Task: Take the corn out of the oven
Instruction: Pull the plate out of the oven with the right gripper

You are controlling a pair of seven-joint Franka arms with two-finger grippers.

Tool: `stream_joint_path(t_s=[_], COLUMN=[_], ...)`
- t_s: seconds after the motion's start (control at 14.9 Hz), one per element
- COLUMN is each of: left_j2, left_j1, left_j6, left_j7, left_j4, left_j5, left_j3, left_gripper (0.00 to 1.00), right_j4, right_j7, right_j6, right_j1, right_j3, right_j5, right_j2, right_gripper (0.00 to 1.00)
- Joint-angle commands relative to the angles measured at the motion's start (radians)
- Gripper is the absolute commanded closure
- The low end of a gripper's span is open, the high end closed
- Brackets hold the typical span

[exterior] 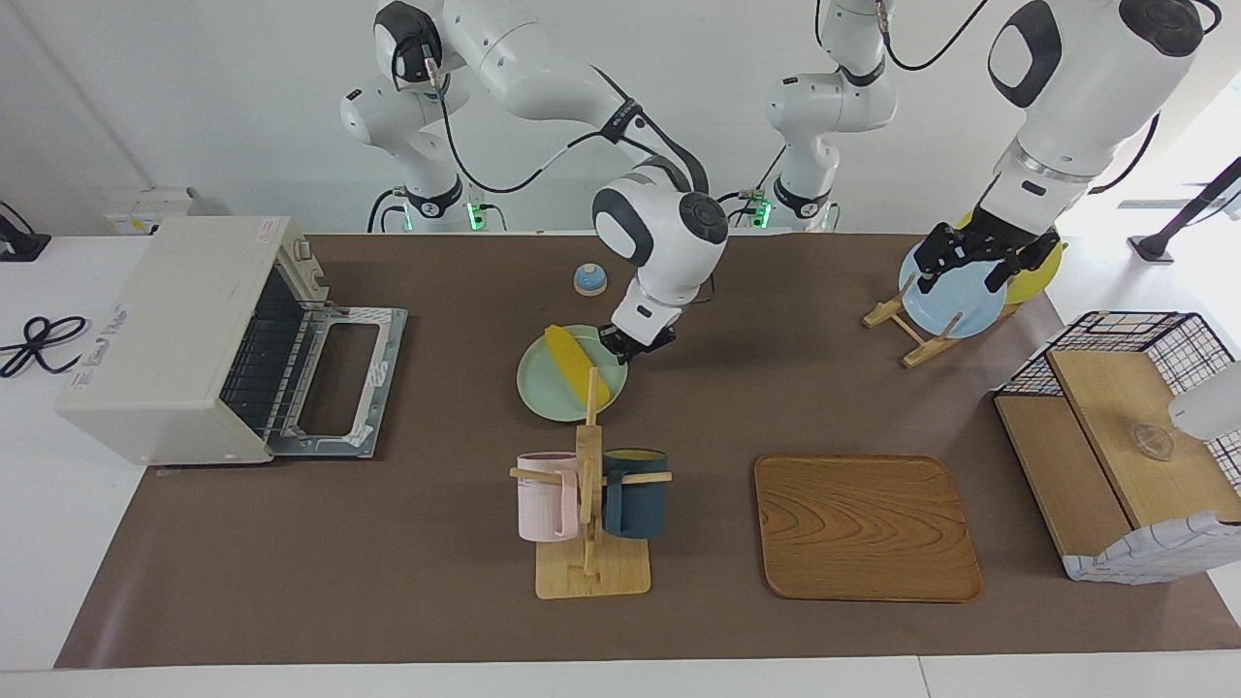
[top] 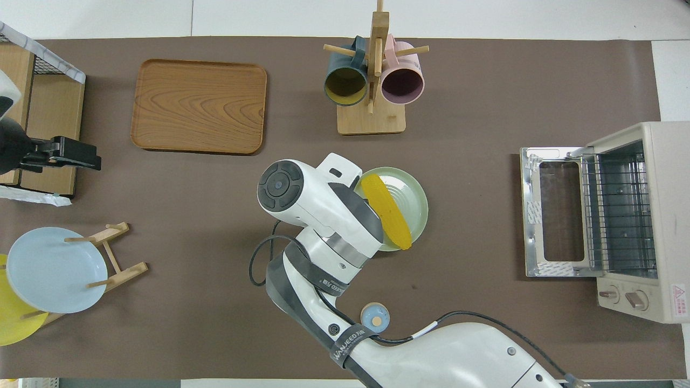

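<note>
The yellow corn [exterior: 575,364] [top: 386,210] lies on a pale green plate [exterior: 548,393] [top: 415,202]. My right gripper [exterior: 630,341] is shut on that plate's rim and holds it low over the middle of the mat, on the robots' side of the mug rack. From overhead, the right wrist hides the gripper. The off-white oven [exterior: 175,330] [top: 655,215] stands at the right arm's end with its door [exterior: 339,383] folded down and only the wire rack showing inside. My left gripper [exterior: 962,274] hangs open near the wire basket.
A wooden mug rack [exterior: 589,485] with a pink and a dark blue mug stands just beside the green plate. A wooden tray [exterior: 866,528], a plate stand with a blue plate [exterior: 950,305], and a wire basket [exterior: 1125,436] fill the left arm's end.
</note>
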Motion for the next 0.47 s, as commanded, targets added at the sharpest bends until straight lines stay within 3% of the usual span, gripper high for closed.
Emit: stream_joint_path(t_s=[0.0, 0.07, 0.27, 0.33, 0.4], left_j2=[-0.011, -0.012, -0.005, -0.002, 0.006], left_j1=[0.009, 0.009, -0.002, -0.004, -0.007], left_j6=[0.059, 0.076, 0.09, 0.096, 0.101], left_j7=[0.018, 0.018, 0.016, 0.016, 0.016], left_j4=[-0.065, -0.079, -0.079, -0.082, -0.082], left_j5=[0.008, 0.008, 0.007, 0.007, 0.007], left_j3=[-0.003, -0.003, -0.005, -0.005, -0.005], left_gripper=[0.0, 0.0, 0.0, 0.0, 0.0], right_j4=[-0.06, -0.058, -0.066, -0.061, -0.057], right_j7=[0.039, 0.042, 0.053, 0.085, 0.089], right_j6=[0.049, 0.069, 0.12, 0.141, 0.149], right_j1=[-0.025, -0.033, -0.033, -0.03, -0.027], right_j3=[0.02, 0.018, 0.018, 0.018, 0.018], right_j5=[0.094, 0.164, 0.194, 0.194, 0.192], right_j2=[-0.035, -0.033, -0.031, -0.031, -0.03], right_gripper=[1.0, 1.0, 1.0, 0.87, 0.82])
